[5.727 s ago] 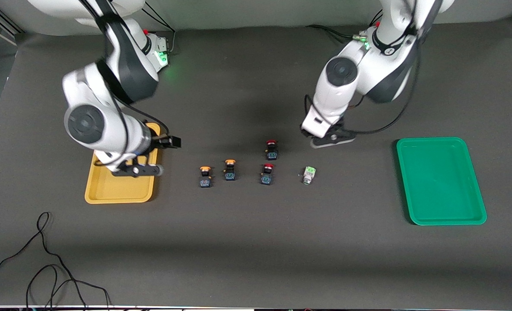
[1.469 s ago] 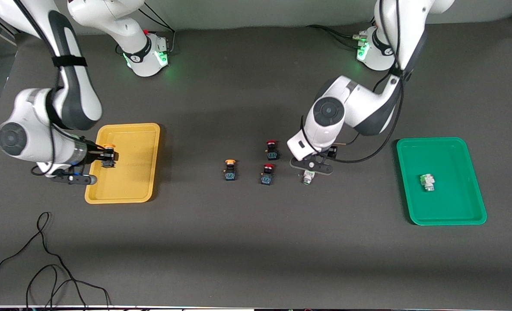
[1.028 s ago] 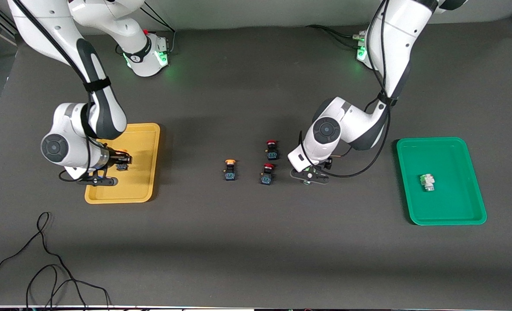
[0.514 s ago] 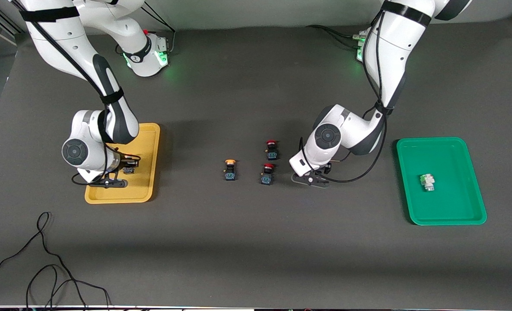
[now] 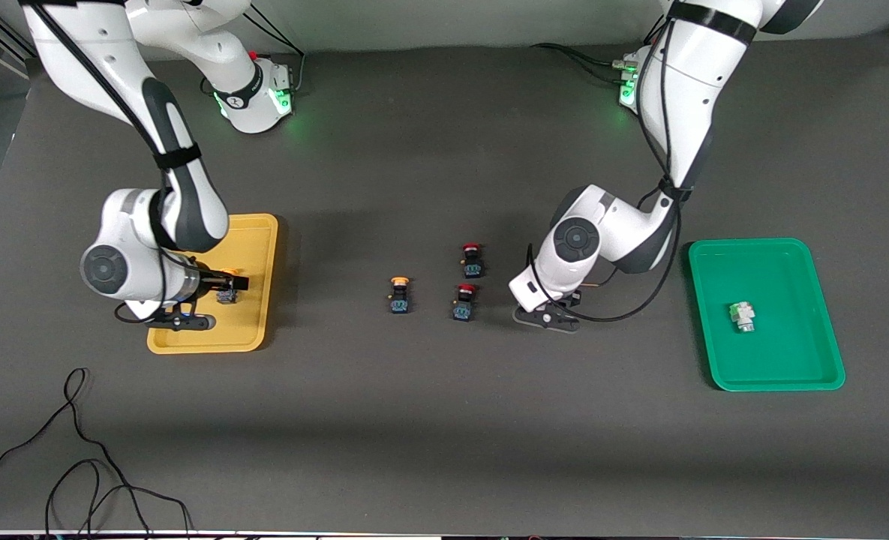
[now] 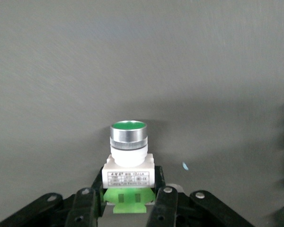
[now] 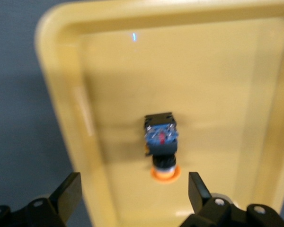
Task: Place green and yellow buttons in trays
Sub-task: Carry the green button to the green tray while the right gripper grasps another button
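Note:
A green button [image 6: 128, 158] with a whitish body stands on the table, and my left gripper [image 6: 128, 204] is shut on its pale green base. In the front view the left gripper [image 5: 548, 313] hides it. A second green button [image 5: 740, 316] lies in the green tray [image 5: 804, 367]. My right gripper [image 7: 133, 189] hangs open over the yellow tray [image 7: 109, 61], apart from a yellow button [image 7: 162, 142] that lies in it. The front view shows the right gripper [image 5: 189, 315] over the yellow tray [image 5: 253, 240], beside that yellow button [image 5: 226, 291]. Another yellow button [image 5: 399, 295] stands mid-table.
Two red-capped black switches [image 5: 472, 259] [image 5: 463, 301] stand between the loose yellow button and the left gripper. A black cable [image 5: 76, 450] trails over the table near the front camera at the right arm's end.
My left gripper has closed on the green button on the table. My right gripper has opened, letting the yellow button drop into the yellow tray, and drawn back from it.

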{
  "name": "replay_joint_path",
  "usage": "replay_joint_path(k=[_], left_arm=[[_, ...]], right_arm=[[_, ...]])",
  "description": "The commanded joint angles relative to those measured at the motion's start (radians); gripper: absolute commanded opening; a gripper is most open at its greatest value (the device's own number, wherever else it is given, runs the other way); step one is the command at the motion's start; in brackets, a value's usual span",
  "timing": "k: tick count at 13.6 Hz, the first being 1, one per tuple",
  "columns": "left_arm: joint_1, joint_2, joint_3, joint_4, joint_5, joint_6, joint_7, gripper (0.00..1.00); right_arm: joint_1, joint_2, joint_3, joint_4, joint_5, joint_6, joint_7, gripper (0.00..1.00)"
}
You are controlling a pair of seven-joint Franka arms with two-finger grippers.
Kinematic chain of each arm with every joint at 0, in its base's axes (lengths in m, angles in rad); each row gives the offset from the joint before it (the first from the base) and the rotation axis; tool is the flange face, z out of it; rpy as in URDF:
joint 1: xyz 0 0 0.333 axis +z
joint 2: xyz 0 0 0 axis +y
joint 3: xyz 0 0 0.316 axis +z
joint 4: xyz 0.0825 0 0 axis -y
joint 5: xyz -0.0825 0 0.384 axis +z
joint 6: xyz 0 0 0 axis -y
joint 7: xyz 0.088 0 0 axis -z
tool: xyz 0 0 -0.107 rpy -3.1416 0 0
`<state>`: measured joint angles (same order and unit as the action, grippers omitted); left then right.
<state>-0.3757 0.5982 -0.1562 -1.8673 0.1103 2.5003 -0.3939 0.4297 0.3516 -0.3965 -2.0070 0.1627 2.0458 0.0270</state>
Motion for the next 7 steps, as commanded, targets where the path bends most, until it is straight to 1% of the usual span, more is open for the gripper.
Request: replay_joint_path(k=[1, 2, 3, 4, 5, 7], left_arm=[[0.029, -0.150, -0.003, 0.000, -0.010, -0.151, -0.025, 0.19], [0.038, -0.199, -0.003, 0.022, -0.039, -0.238, -0.057, 0.19], [0.050, -0.243, -0.003, 0.054, -0.058, -0.344, -0.084, 0.19], [0.066, -0.277, -0.003, 0.094, -0.064, -0.465, -0.095, 0.21], [0.083, -0.302, -0.002, 0.127, -0.066, -0.559, -0.095, 0.21], [0.167, -0.343, -0.005, 0.157, -0.067, -0.694, -0.076, 0.21]], right_arm=[[0.011, -0.013, -0.001, 0.166, 0.029, -0.197, 0.075, 1.00], [0.018, -0.008, 0.016, 0.209, 0.046, -0.237, 0.100, 1.00], [0.032, -0.006, 0.018, 0.233, 0.069, -0.252, 0.117, 1.00], [0.046, -0.006, 0.019, 0.241, 0.093, -0.253, 0.134, 1.00], [0.073, -0.003, 0.018, 0.255, 0.125, -0.251, 0.160, 1.00], [0.128, 0.029, 0.019, 0.284, 0.176, -0.221, 0.259, 1.00]])
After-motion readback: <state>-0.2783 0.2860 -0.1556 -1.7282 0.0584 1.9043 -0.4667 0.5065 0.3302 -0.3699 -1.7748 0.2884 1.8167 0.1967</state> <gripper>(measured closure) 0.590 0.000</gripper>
